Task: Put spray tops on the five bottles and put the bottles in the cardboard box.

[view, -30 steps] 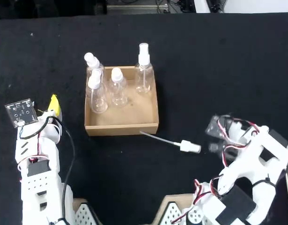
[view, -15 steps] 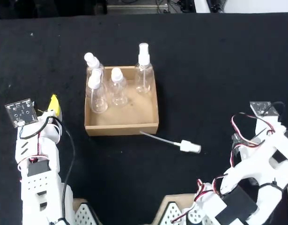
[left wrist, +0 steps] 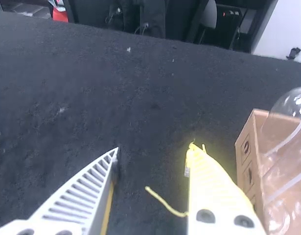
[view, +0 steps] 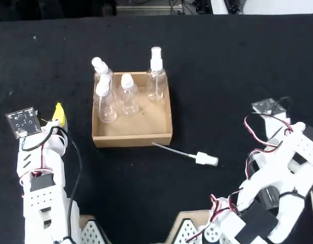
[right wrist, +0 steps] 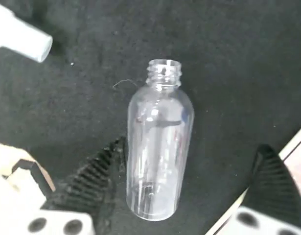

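A clear uncapped bottle (right wrist: 159, 142) lies on the black table between the fingers of my right gripper (right wrist: 192, 146), which is open around it, the bottle's mouth pointing away from the wrist. A loose white spray top (view: 205, 159) with its long tube lies in front of the cardboard box (view: 161, 127), left of my right arm (view: 278, 162); its end shows as the spray top (right wrist: 23, 36) in the right wrist view. Several capped bottles (view: 128, 94) stand in the box. My left gripper (left wrist: 154, 149) is open and holds nothing, left of the box (left wrist: 248, 152).
A capped bottle (left wrist: 287, 142) rises above the box wall close to my left gripper's yellow finger (left wrist: 209, 191). In the high view the left arm (view: 41, 168) stands at the lower left. A pale surface edge (right wrist: 297, 152) lies beside the right gripper.
My right arm rose a little, and its gripper opened wide. The left arm, the box and the spray top kept still.
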`<action>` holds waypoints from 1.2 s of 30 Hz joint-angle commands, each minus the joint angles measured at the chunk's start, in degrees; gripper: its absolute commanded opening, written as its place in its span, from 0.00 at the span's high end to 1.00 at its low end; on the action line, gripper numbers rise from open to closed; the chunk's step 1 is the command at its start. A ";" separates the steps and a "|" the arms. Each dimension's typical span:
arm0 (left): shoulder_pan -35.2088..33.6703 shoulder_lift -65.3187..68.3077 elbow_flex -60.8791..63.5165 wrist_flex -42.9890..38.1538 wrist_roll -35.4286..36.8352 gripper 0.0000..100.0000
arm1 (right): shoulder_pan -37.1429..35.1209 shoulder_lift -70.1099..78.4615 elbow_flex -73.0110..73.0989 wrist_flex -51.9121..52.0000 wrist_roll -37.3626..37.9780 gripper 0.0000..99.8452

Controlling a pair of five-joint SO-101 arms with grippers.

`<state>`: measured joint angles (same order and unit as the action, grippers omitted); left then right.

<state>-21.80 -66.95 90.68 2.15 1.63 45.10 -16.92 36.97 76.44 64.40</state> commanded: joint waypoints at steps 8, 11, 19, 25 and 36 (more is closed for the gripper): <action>-0.04 -0.35 -0.48 -1.41 0.26 0.80 | 1.32 15.96 -3.74 -0.18 2.20 0.66; -0.04 -0.35 -0.48 -1.41 0.26 0.80 | 3.08 17.45 -5.49 -2.81 2.20 0.66; -0.04 -0.35 -0.57 -1.41 0.26 0.80 | 5.27 18.07 -5.41 -16.97 11.87 0.89; -0.04 -0.35 -0.48 -1.41 0.26 0.80 | 5.19 18.15 -5.32 -21.98 12.57 0.91; -0.04 -0.35 -0.48 -1.41 0.26 0.80 | 2.37 18.15 -5.67 -16.26 12.48 0.70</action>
<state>-21.80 -66.95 91.12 1.98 1.63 49.23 1.19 34.51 59.56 76.35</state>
